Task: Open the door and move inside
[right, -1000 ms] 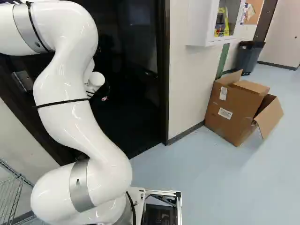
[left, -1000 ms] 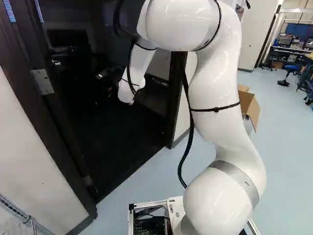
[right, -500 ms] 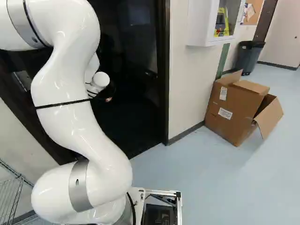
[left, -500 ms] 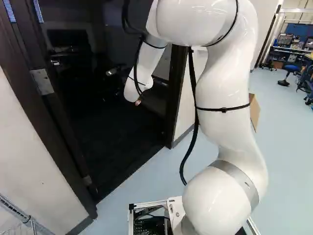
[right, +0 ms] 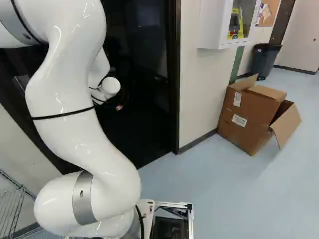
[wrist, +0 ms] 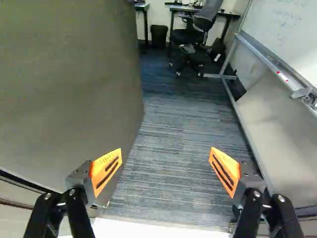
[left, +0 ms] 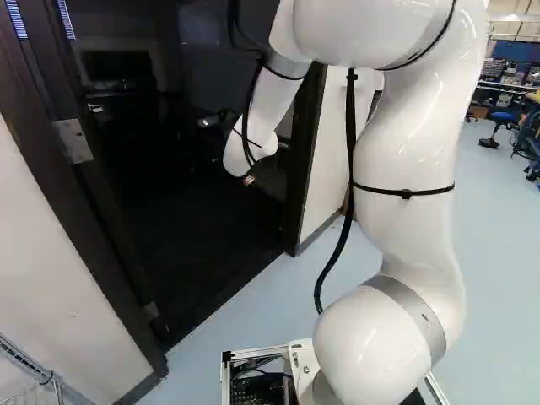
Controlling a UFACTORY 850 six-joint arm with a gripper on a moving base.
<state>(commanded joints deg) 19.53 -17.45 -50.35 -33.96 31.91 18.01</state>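
One arm (right: 75, 129) leans toward one open doorway (right: 175, 99); what looks like the one door (wrist: 69, 89) is a tall flat side just inside the doorway, beside the gripper (right: 119, 107), whose two fingers are spread wide apart; past the doorway are two desks (wrist: 181, 8), one chair (wrist: 210, 10) and one whiteboard (wrist: 292, 29); one box (right: 244, 119) sits outside, right of the doorway.
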